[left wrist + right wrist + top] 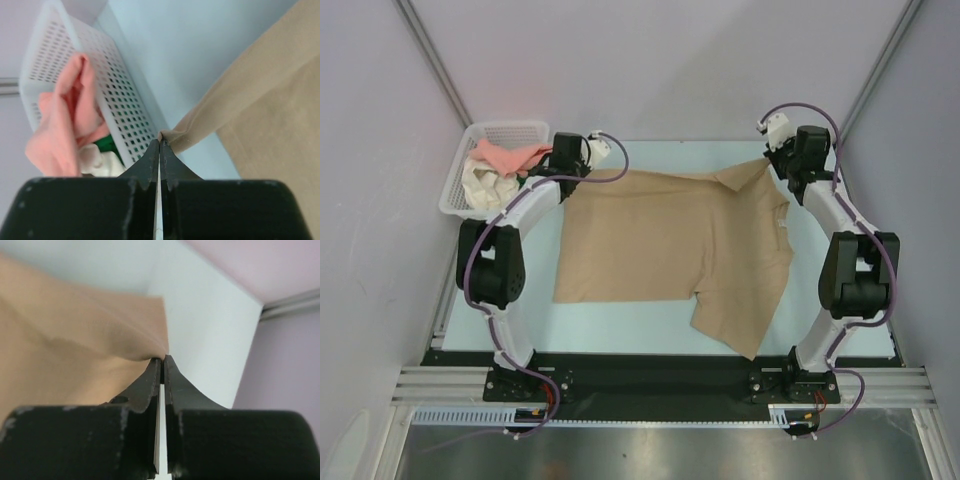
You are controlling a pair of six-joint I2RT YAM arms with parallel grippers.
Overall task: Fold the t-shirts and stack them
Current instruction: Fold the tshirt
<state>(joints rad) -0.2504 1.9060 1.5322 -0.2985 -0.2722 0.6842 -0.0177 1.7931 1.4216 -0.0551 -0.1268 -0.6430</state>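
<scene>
Tan cotton-like cloth: tan shirt [660,240] lies spread on the table [620,335], just right of the basket [510,130]. It is mostly flat with shallow creases. Its side away from the basket is doubled over at a slant, ending in a point toward the arm bases. The far hem runs from the basket's side across to the opposite side, raised at both ends. Left gripper [159,142]: jaws pressed together, a rolled edge of the tan shirt caught at the very tips, right beside the basket's mesh wall. Right gripper [163,360]: jaws likewise closed to a slit, nipping the far corner of the tan shirt on the side away from the basket, with the cloth sagging from the tips. In the basket: pink shirt [505,155] bunched on top, spilling over the rim toward the tan shirt. Cream shirt [483,185] is crumpled at the basket's near end. Green shirt [106,144] shows only as a scrap under the pink.
</scene>
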